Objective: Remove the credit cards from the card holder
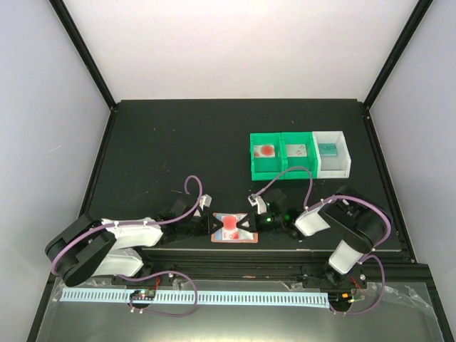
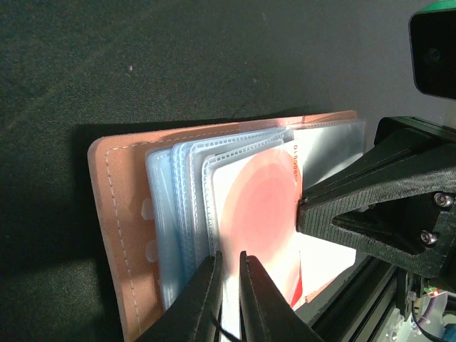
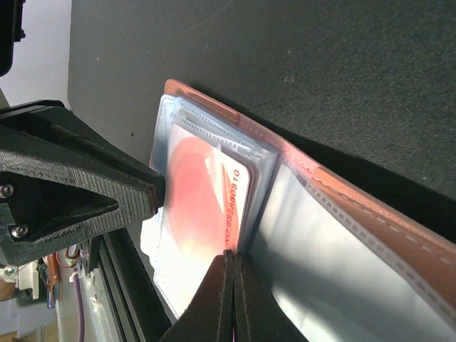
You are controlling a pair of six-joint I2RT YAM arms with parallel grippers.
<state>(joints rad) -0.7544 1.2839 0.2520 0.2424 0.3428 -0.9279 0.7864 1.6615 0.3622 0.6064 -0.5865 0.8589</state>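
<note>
Partway: three cards [image 1: 265, 149] lie in the bins [image 1: 281, 169] at 2 o'clock, one red-marked card [image 2: 260, 206] is left in the open card holder [image 1: 233, 228] at 6 o'clock; left gripper [image 2: 229, 260] nearly closed, apparently pinching a sleeve [image 2: 178, 214], right gripper [image 3: 231, 260] closed tight at that card's edge, grip unconfirmed.

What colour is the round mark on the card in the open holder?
Reddish pink on a whitish card, clearest in the left wrist view.
</note>
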